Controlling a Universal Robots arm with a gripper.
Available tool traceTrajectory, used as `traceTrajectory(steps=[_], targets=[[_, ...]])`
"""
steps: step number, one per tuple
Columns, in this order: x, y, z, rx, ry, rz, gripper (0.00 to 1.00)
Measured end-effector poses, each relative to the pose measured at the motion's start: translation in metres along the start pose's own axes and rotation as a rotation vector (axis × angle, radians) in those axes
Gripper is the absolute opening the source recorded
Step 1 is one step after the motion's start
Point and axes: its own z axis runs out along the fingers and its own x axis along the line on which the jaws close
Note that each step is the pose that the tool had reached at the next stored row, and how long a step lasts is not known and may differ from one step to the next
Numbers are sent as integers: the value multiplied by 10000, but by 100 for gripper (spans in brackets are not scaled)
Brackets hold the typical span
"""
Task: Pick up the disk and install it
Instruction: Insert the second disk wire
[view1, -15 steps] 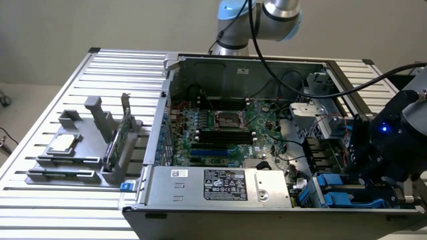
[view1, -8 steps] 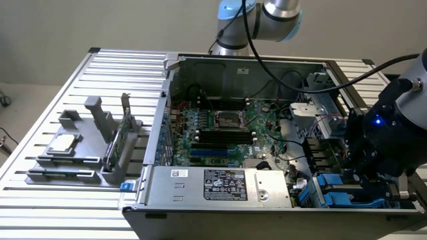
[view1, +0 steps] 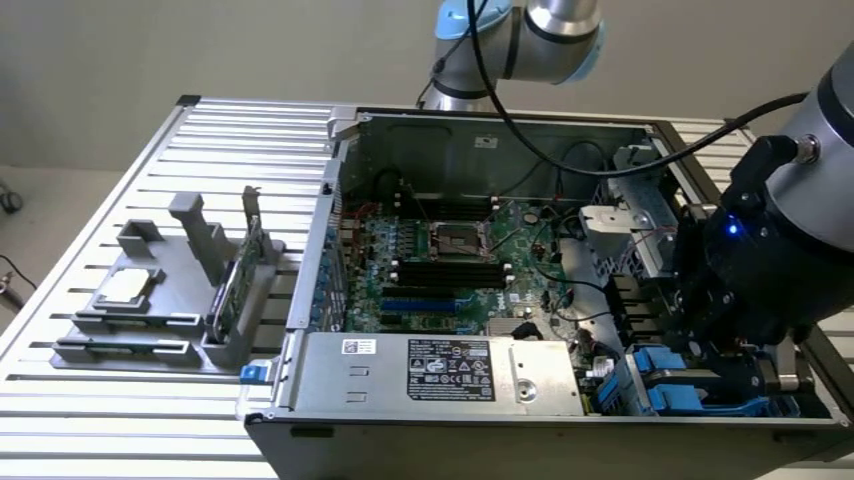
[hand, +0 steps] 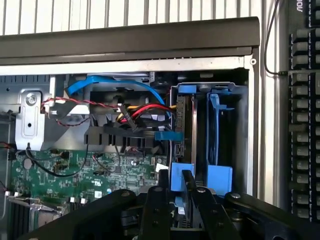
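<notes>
disk seated in drive bay, gripper at its end

gripper (hand: 175, 187) sits low over the open computer case (view1: 467, 130), at about 4 o'clock in the exterior view. its black fingers (hand: 161, 187) are at the blue tab end of the disk (hand: 181, 135), not yet closed on it. the disk stands on edge in the drive bay (hand: 237, 90), beside a second blue carrier (hand: 216, 135). motherboard (view1: 447, 255) lies mid-case; power supply (view1: 441, 372) at 6 o'clock.
</notes>
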Motion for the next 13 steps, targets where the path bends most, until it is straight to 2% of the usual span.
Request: traceTrajectory(steps=[4, 13], targets=[[7, -7, -37, -2, 9, -21, 11], [7, -8, -38, -3, 7, -21, 11]])
